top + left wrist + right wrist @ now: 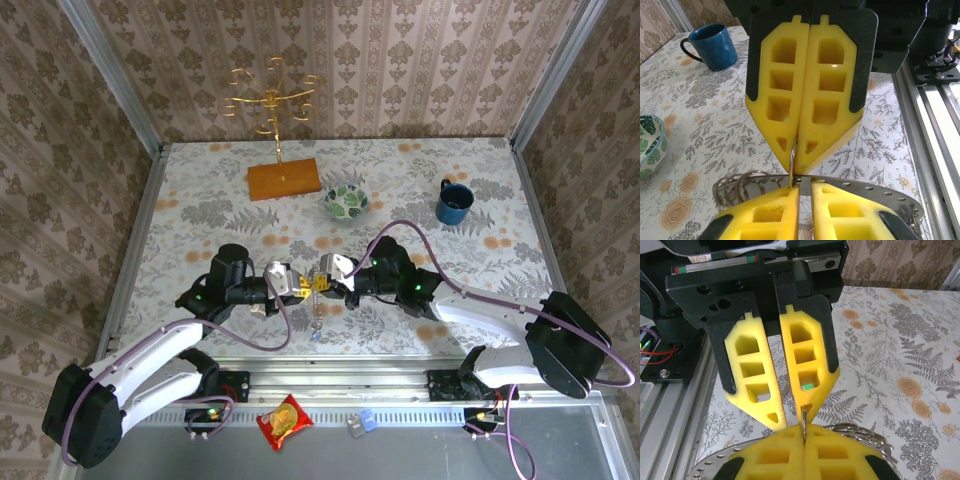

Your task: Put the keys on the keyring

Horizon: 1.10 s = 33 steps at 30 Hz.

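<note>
on the floral table point(200, 200) both arms meet tip to tip at centre. right gripper point(797, 157), reaching from 3 o'clock, has jaws pressed together on the thin wire keyring point(791, 172). left gripper point(790, 412), from 9 o'clock, shows a narrow gap; whether it grips anything i cannot tell. a bluish key point(316, 335) sits just at the keyring's 6 o'clock.

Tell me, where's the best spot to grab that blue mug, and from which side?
The blue mug stands upright with its mouth open, so probably pinch its rim from above, with one finger inside the wall and one outside. Come down on the side away from its handle.
</note>
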Each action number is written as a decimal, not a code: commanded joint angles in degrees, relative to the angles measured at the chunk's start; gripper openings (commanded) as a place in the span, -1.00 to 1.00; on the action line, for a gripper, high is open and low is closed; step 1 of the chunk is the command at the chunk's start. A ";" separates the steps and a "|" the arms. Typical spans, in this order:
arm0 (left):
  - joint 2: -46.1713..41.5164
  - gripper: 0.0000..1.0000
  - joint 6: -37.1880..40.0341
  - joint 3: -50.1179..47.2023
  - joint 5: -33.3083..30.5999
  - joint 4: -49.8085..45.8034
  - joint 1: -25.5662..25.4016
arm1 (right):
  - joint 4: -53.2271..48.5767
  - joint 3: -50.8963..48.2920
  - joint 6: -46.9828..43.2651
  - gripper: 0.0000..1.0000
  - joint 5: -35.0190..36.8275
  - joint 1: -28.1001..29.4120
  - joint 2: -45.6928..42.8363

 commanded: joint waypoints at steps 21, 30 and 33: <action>0.16 -0.72 -0.22 0.76 -1.63 0.36 -0.77 | -2.36 1.68 -2.80 -1.00 0.25 1.57 -0.10; 0.04 -0.62 -0.58 0.67 -1.53 -0.15 -0.77 | -1.54 1.00 -2.64 -1.00 1.57 1.49 -0.59; -0.07 -0.63 -0.74 0.67 -0.78 0.01 -0.77 | -1.57 1.01 -2.78 -1.00 1.84 1.53 -0.34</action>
